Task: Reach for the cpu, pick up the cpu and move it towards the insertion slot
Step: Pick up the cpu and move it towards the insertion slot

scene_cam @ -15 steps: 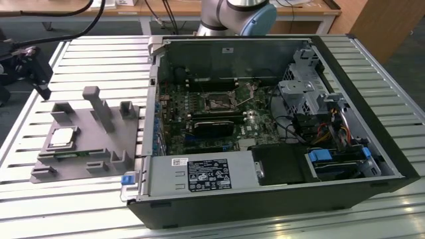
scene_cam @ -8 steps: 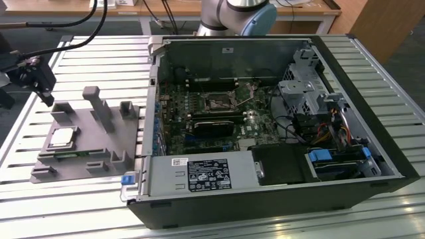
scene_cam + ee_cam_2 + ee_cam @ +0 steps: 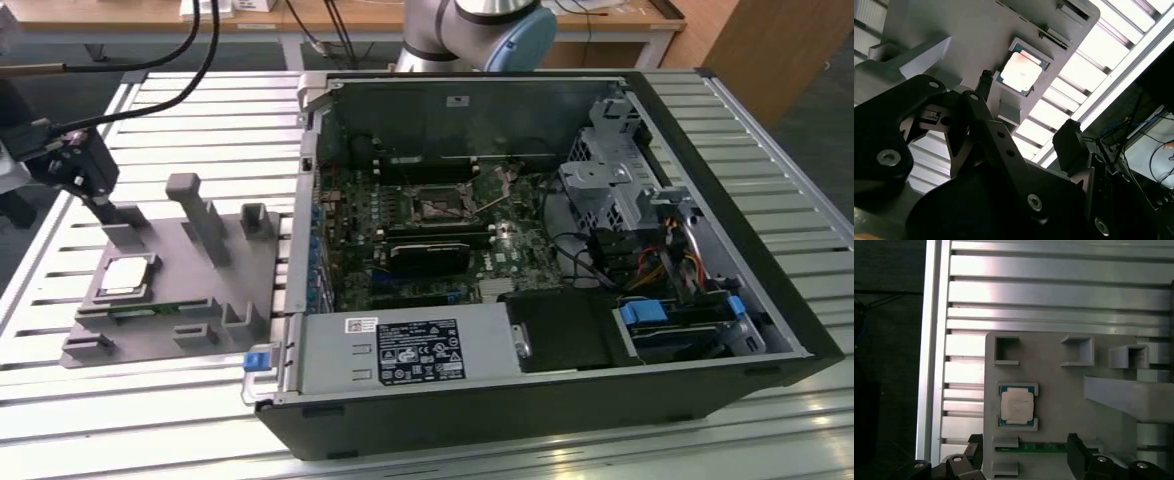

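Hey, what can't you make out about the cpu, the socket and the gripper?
The insertion slot: too small in the exterior view to tell whether its frame is latched.
The cpu: markings washed out by glare in the second wrist view.
The gripper: body cut off by the first wrist view's edge.

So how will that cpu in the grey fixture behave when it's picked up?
Probably stiff: the cpu is a flat square with a metal top. Likely light, being thin. The smooth top looks slippery, and it sits within a frame on the grey fixture, so a tilted lift may catch.
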